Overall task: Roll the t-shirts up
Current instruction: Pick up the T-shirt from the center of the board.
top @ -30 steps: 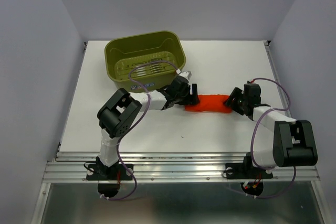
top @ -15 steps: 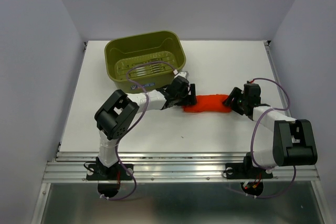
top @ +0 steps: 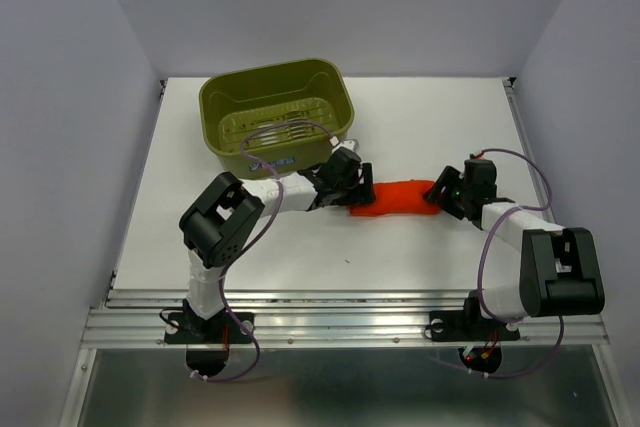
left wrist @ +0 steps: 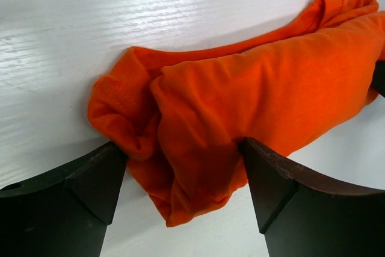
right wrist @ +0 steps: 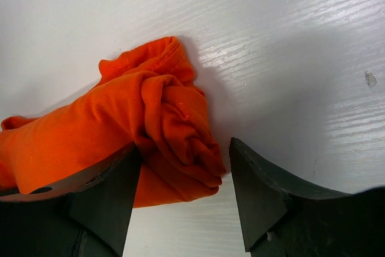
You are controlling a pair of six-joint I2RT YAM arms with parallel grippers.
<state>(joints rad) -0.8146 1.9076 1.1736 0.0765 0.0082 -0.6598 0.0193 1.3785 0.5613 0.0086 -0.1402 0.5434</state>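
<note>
The orange-red t-shirt (top: pixel 395 197) lies on the white table as a long, wrinkly roll, between the two arms. My left gripper (top: pixel 358 190) stands open astride the roll's left end. In the left wrist view the t-shirt (left wrist: pixel 240 94) fills the gap of the left gripper (left wrist: pixel 180 148), and both fingers touch loose cloth without squeezing it. My right gripper (top: pixel 441 195) is open at the right end. There the coiled end of the t-shirt (right wrist: pixel 168 118) sits inside the right gripper (right wrist: pixel 185 148), against the left finger and apart from the right finger (right wrist: pixel 258 191).
The olive-green slotted basket (top: pixel 270 70) stands at the back left, just behind the left arm's wrist. A metal rail (top: pixel 340 307) runs along the table's near edge. Grey walls close in both sides and the back.
The left arm's elbow has shifted slightly to the left. The t-shirt roll and the right arm stay where they were.
</note>
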